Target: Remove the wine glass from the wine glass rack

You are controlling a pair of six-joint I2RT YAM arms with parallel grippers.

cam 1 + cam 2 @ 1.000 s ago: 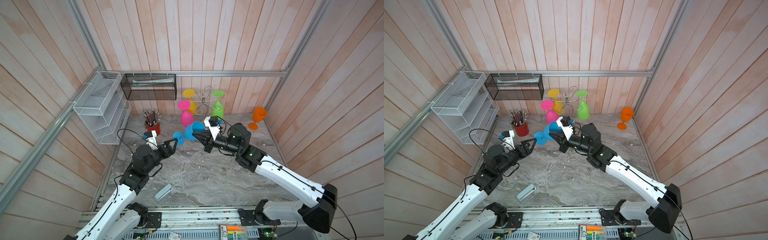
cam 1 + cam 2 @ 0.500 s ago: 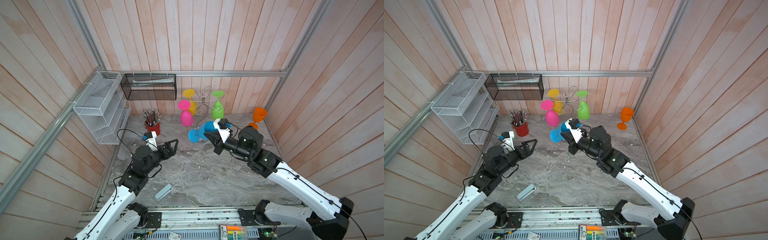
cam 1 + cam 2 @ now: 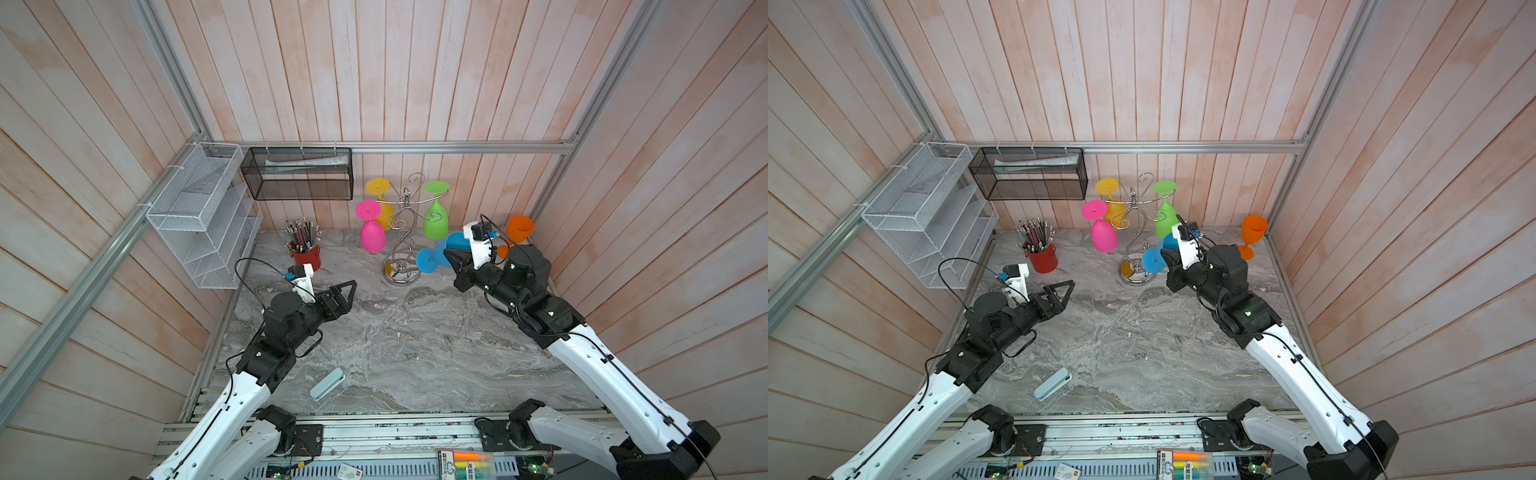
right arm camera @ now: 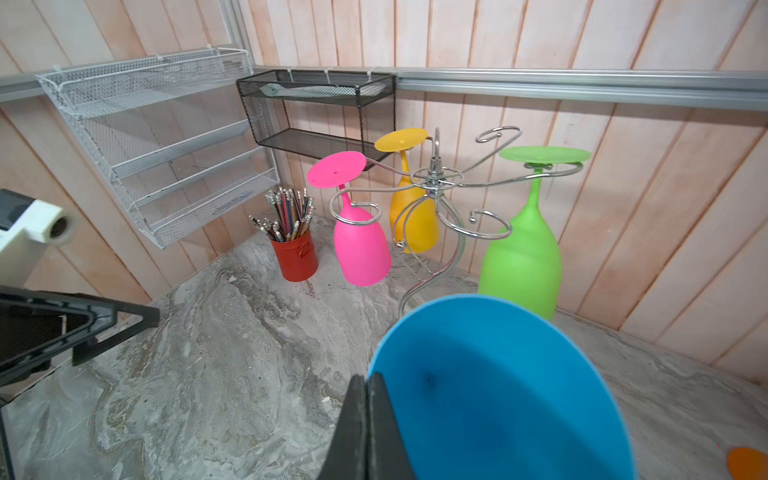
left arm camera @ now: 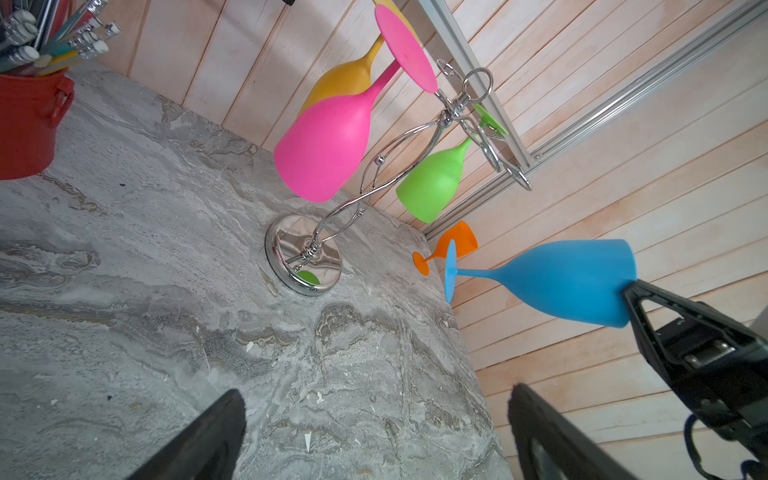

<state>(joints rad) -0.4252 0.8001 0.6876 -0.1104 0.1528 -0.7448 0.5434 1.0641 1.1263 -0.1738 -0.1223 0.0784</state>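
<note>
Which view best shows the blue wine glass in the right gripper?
The left wrist view: the whole blue wine glass appears side-on, foot to rim, the right gripper pinching its rim. The right wrist view shows only the bowl's inside, close up. In both top views it is small, partly behind the wrist camera.

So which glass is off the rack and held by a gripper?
The blue glass, its rim pinched in the right gripper; pink, yellow and green hang upside down on the rack, orange stands on the table.
</note>
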